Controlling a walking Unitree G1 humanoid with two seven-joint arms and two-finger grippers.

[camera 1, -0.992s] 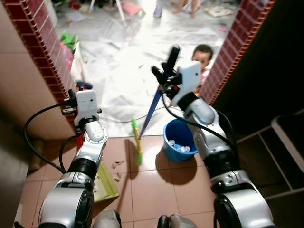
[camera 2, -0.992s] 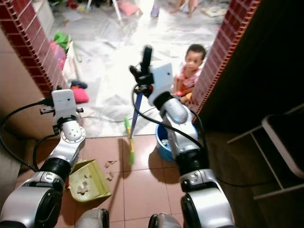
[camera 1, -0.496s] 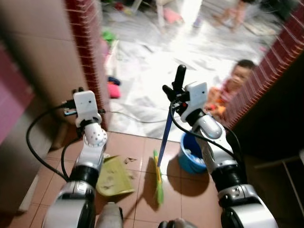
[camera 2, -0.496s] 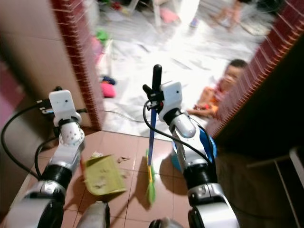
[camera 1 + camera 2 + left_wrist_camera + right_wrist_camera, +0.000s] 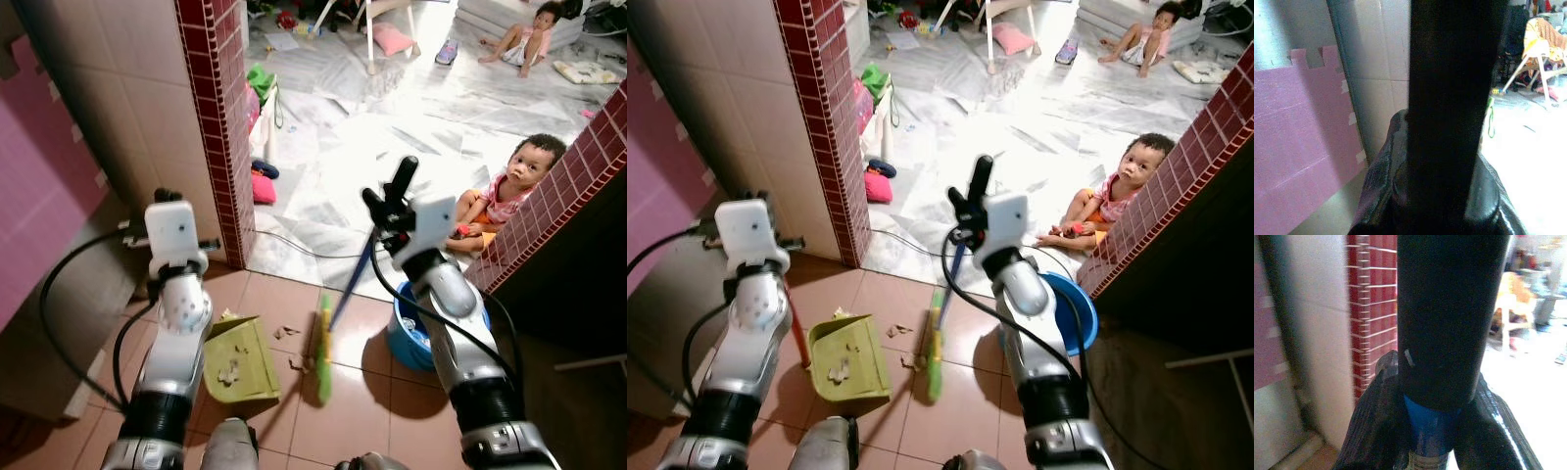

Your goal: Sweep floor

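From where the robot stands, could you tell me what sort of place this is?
Most likely a lived-in family home, at a doorway between a terracotta-tiled area and a marble-floored living room. A red-tiled pillar frames the opening, a child sits on the marble floor, and toys and a cushion lie beyond.

Both arms raised forward, left tool and right tool clamped tight.
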